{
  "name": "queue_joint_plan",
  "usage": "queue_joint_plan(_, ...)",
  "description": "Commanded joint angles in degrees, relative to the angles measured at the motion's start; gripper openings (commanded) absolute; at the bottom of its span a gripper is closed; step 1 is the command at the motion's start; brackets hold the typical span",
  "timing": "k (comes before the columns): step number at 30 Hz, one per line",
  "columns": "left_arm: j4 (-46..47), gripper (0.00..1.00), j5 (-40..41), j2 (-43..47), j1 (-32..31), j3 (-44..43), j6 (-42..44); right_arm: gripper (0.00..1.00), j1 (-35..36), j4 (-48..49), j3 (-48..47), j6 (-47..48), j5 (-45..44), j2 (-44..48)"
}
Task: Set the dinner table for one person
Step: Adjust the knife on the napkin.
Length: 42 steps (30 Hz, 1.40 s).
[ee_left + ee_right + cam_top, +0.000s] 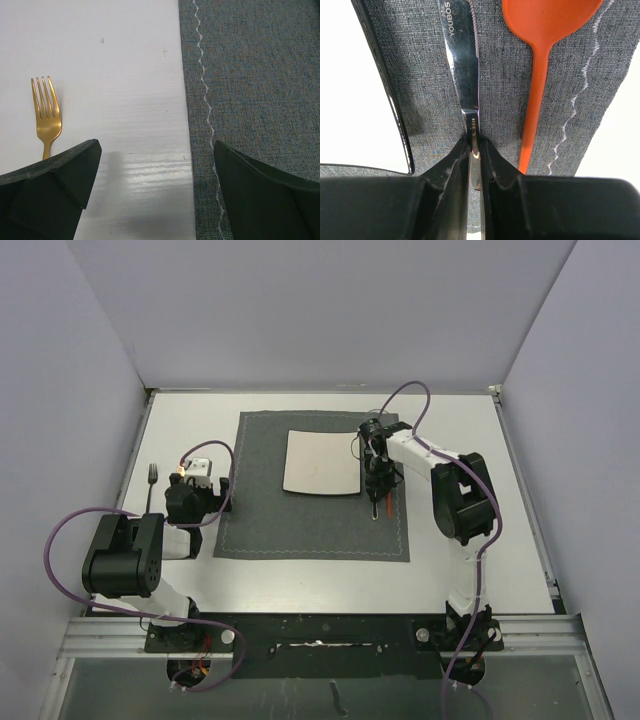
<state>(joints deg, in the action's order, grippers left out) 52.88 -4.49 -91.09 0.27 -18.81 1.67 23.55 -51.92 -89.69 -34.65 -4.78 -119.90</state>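
White desk [470, 550] fills the overhead view, arm bases at its 6 o'clock edge. Right tool [475, 145], nearly closed, pinches a knife [462, 60] by the handle over the grey placemat [300, 525], between the plate [320, 462] at the knife's 9 o'clock and the orange spoon [545, 20] at its 3 o'clock. Left tool [156, 150], spread wide and empty, hangs over the placemat's 9 o'clock edge, with a gold fork [46, 117] on the desk at the tool's 9 o'clock.
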Motion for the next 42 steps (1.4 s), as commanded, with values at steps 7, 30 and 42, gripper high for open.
queue_joint_plan(7, 2.27, 0.98, 0.18, -0.84, 0.34, -1.58, -0.69, 0.00, -0.53, 0.26, -3.55, -2.70, -0.12, -1.98)
queue_joint_plan(30, 2.23, 0.98, 0.19, -0.83, 0.34, -1.58, -0.71, 0.03, -0.44, -1.93, -4.24, -3.24, -3.90, 0.89)
queue_joint_plan(42, 2.24, 0.98, 0.18, -0.84, 0.34, -1.58, -0.70, 0.06, -0.39, -1.78, -4.88, -3.04, -3.53, 0.46)
